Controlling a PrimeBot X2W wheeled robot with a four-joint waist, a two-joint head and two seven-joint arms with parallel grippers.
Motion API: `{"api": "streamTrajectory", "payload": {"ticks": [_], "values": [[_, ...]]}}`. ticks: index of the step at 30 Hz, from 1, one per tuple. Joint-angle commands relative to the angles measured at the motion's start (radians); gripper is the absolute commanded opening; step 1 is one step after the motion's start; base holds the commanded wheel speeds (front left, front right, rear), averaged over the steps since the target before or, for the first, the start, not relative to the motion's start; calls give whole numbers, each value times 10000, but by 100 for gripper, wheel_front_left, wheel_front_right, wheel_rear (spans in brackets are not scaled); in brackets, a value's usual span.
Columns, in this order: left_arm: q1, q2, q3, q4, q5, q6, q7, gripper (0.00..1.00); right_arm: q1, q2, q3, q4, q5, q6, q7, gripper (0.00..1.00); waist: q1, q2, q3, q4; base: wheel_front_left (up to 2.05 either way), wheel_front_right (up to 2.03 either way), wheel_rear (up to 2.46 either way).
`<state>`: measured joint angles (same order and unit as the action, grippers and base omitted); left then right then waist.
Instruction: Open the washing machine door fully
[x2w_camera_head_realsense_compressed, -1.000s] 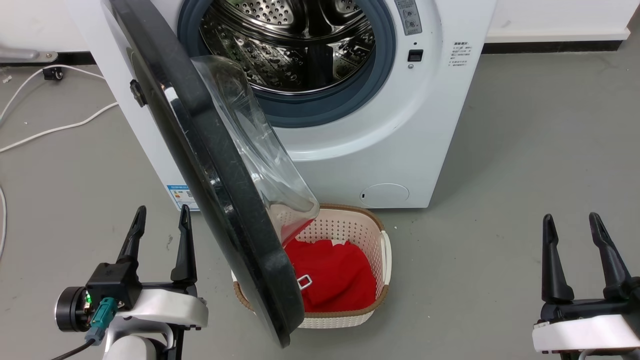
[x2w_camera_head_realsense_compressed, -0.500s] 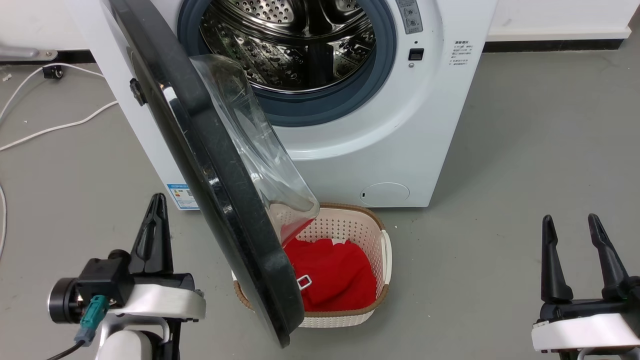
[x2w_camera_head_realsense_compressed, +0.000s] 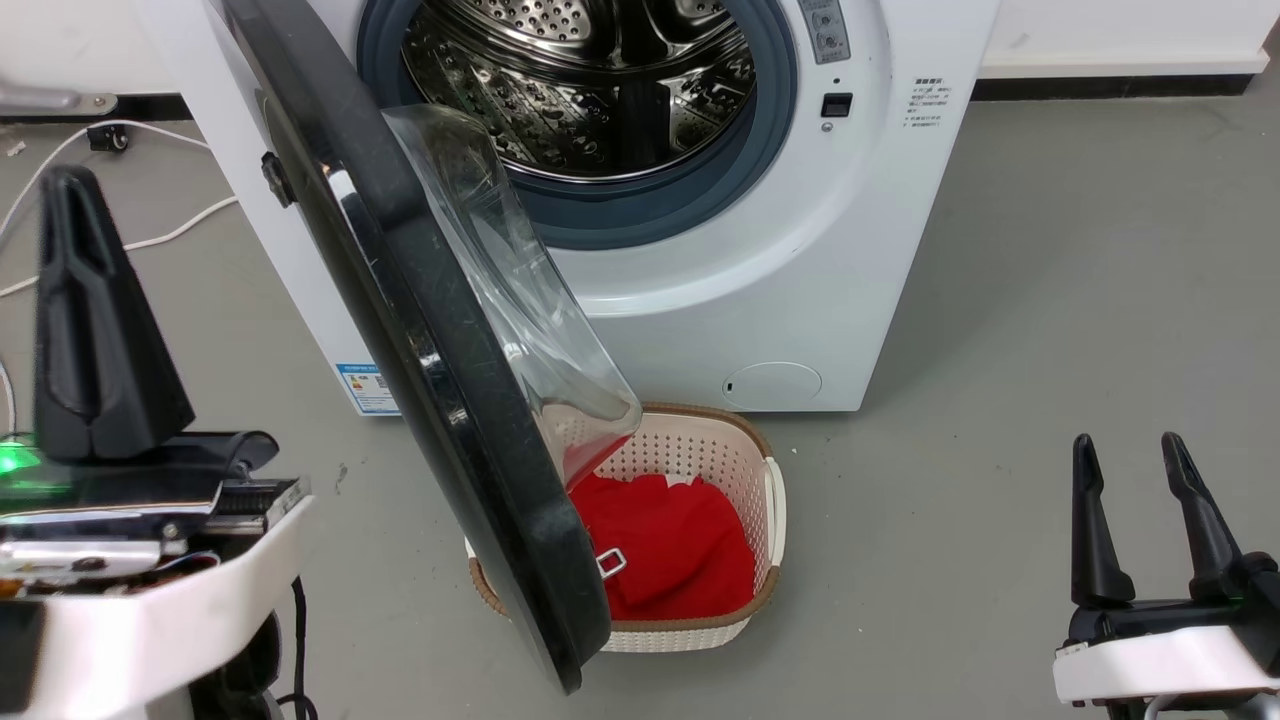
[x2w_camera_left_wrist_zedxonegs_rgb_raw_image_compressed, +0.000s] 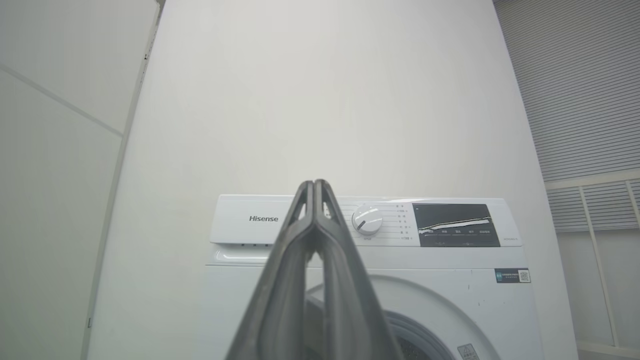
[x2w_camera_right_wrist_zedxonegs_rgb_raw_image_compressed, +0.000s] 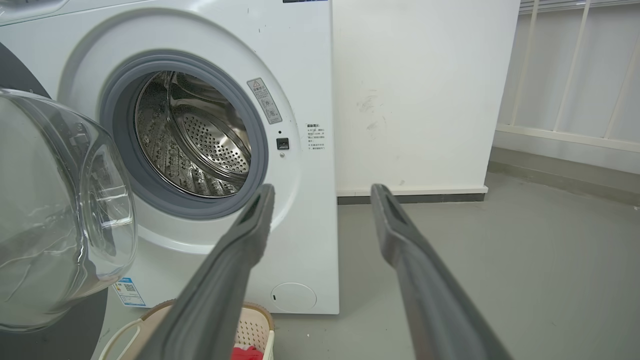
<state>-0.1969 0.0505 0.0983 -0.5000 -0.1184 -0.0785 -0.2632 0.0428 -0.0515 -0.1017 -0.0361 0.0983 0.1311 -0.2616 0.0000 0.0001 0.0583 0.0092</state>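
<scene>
The white washing machine (x2w_camera_head_realsense_compressed: 800, 280) stands ahead with its steel drum (x2w_camera_head_realsense_compressed: 580, 90) exposed. The washing machine door (x2w_camera_head_realsense_compressed: 410, 330), a glossy black disc with a clear glass bowl (x2w_camera_head_realsense_compressed: 500, 300), stands partly swung out toward me, edge-on. My left gripper (x2w_camera_head_realsense_compressed: 65, 185) is shut on nothing, raised high at the far left, well left of the door. In the left wrist view the left gripper (x2w_camera_left_wrist_zedxonegs_rgb_raw_image_compressed: 315, 184) points at the machine's control panel (x2w_camera_left_wrist_zedxonegs_rgb_raw_image_compressed: 365, 220). My right gripper (x2w_camera_head_realsense_compressed: 1125, 445) hangs open low at the right, far from the door. The right gripper (x2w_camera_right_wrist_zedxonegs_rgb_raw_image_compressed: 324, 190) faces the machine's front, with the door's bowl (x2w_camera_right_wrist_zedxonegs_rgb_raw_image_compressed: 55, 215) at the left.
A pale perforated basket (x2w_camera_head_realsense_compressed: 765, 500) holding red cloth (x2w_camera_head_realsense_compressed: 670, 550) sits on the floor right under the door's lower edge. White cables (x2w_camera_head_realsense_compressed: 150, 240) lie on the grey floor at the left. A white wall (x2w_camera_right_wrist_zedxonegs_rgb_raw_image_compressed: 425, 90) runs behind the machine.
My left gripper has shut its fingers and risen far up and leftward, toward the camera. The door and the right gripper have kept their places.
</scene>
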Motion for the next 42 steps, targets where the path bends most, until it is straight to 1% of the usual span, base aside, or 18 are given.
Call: {"api": "streamTrajectory", "payload": {"ticks": [1,6,8,11,14,19,20,24,27,31,36,42], "values": [[-109,-1,-54,-121,10,14,-20,0,-131,25,24,5,81,-6,-29,100,0,-1,-9,-3,0,0,0],[-11,-4,-758,-1214,117,-153,-20,0,-110,25,32,111,166,-6,-29,100,0,-1,-53,-9,0,0,0],[196,-6,-1283,-1342,141,-270,-20,0,-120,25,26,167,193,-6,-30,100,0,-1,-64,-11,0,0,0],[621,-3,-2354,-1188,53,-412,-20,0,-137,25,23,245,223,-6,-31,100,0,-1,-83,-13,0,0,0],[1192,140,-3317,-727,-79,-488,-20,0,-125,25,39,299,234,-6,-32,100,0,-1,-120,-34,0,0,0],[2151,573,-4512,250,-476,-514,-20,0,-33,25,67,388,259,-6,-26,100,0,-1,-185,-65,0,0,0],[2779,831,-5013,1005,-645,-523,-20,0,26,25,96,443,256,-6,3,100,0,-1,-236,-83,0,0,0],[3441,1049,-5544,2215,-874,-524,-1,0,97,25,114,503,321,-6,16,100,0,-1,-277,-71,0,0,0],[3669,1090,-5722,3089,-945,-502,25,0,104,25,189,535,358,-6,39,100,0,-1,-268,-77,0,0,0],[3471,1008,-5594,3938,-838,-292,7,0,106,26,234,554,407,-6,68,100,0,-1,-246,-79,0,0,0],[2887,742,-5314,4444,-826,-102,-24,0,137,24,239,578,462,-6,131,100,0,-1,-215,-59,0,0,0],[2290,407,-4984,4782,-1194,-94,-26,0,115,24,305,621,508,-6,148,100,0,-1,-186,-74,0,0,0]]}}
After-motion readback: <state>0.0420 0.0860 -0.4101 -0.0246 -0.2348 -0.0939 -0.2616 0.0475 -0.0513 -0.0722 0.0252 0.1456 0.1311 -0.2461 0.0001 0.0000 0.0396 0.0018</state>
